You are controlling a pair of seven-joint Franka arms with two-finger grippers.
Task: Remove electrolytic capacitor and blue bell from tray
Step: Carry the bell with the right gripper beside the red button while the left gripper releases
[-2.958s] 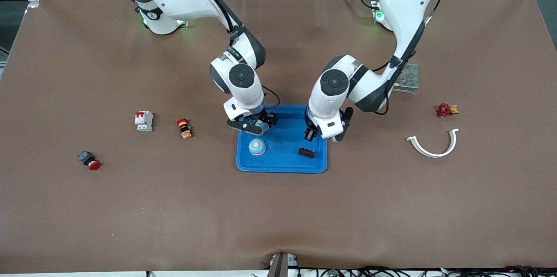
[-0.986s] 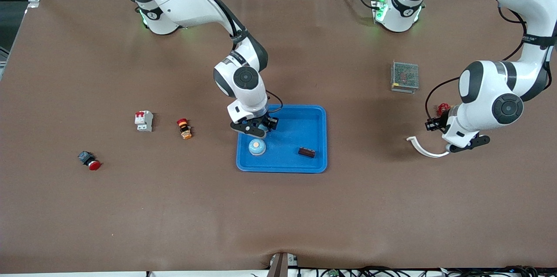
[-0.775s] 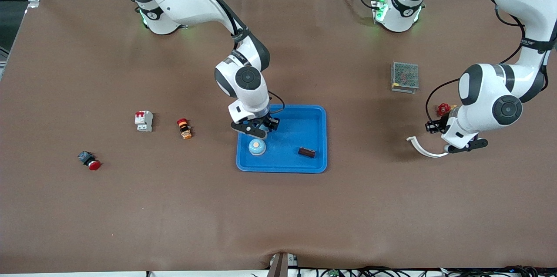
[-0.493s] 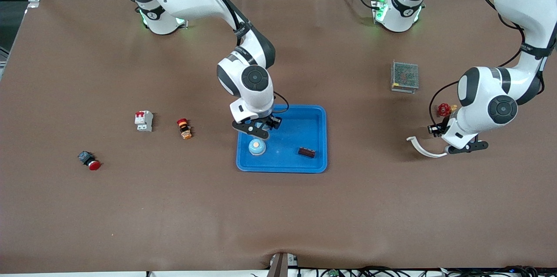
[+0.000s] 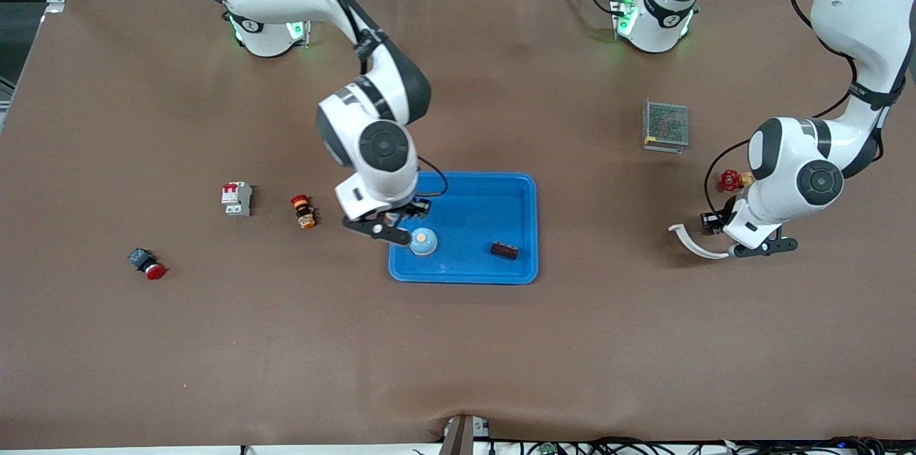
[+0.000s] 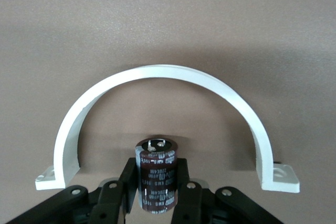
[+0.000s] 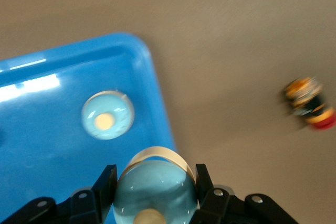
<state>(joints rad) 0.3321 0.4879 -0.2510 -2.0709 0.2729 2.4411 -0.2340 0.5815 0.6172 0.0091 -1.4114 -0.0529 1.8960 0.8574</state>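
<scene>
A brown worktop (image 5: 215, 340) carries a blue tray (image 5: 501, 272). The left hand (image 6: 156, 203) clamps an upright capacitor (image 6: 156, 174) (over a white clamp (image 6: 163, 74)); the right hand (image 7: 152, 198) grips a bell (image 7: 155, 192) over the tray's edge.

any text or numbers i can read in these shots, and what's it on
Capacitor held in the left gripper over the table beside the white clamp: white print on its dark sleeve, too small to read.
Right gripper holding a bell over the blue tray's edge: no text.
Breaker, push buttons, mesh-covered unit: no legible marking.
</scene>
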